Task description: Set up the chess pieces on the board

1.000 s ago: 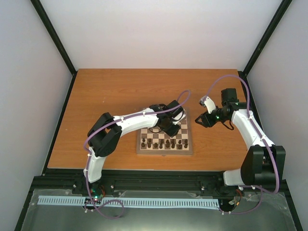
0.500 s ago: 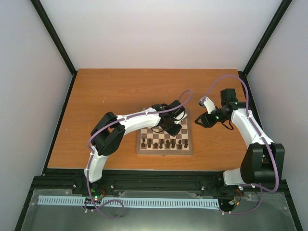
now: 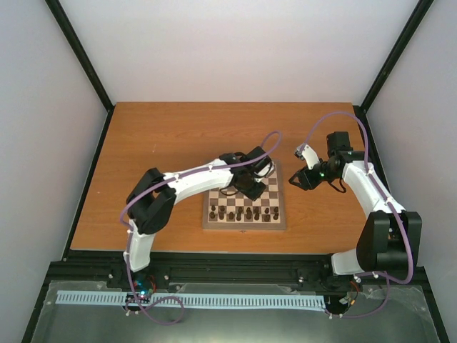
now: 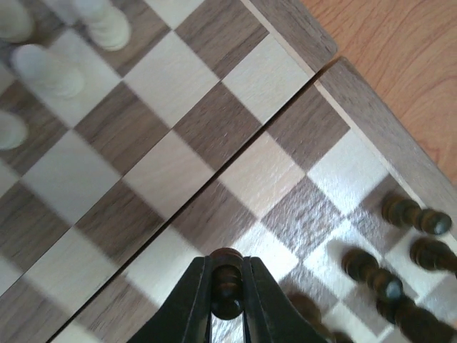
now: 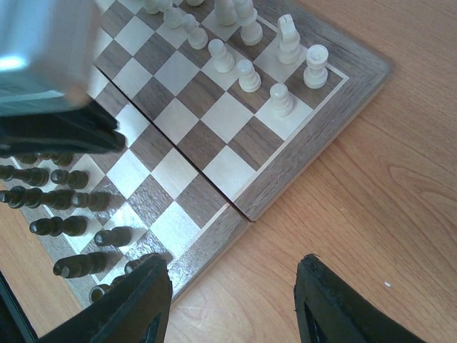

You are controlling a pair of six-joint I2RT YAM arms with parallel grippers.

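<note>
- Left gripper (image 4: pixel 227 268) is clenched on a dark piece (image 4: pixel 227 284) near the board's (image 4: pixel 289 25) centre seam; the piece's base is hidden.
- Right gripper (image 5: pixel 230 293) gapes empty just beside the board's edge.
- Cream pieces (image 4: pixel 43 68) look blurred.

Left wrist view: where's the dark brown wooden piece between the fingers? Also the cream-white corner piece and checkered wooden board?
dark brown wooden piece (image 4: pixel 226 284), left wrist view, body.
cream-white corner piece (image 5: pixel 315 67), right wrist view, body.
checkered wooden board (image 5: pixel 310 146), right wrist view, border.
</note>
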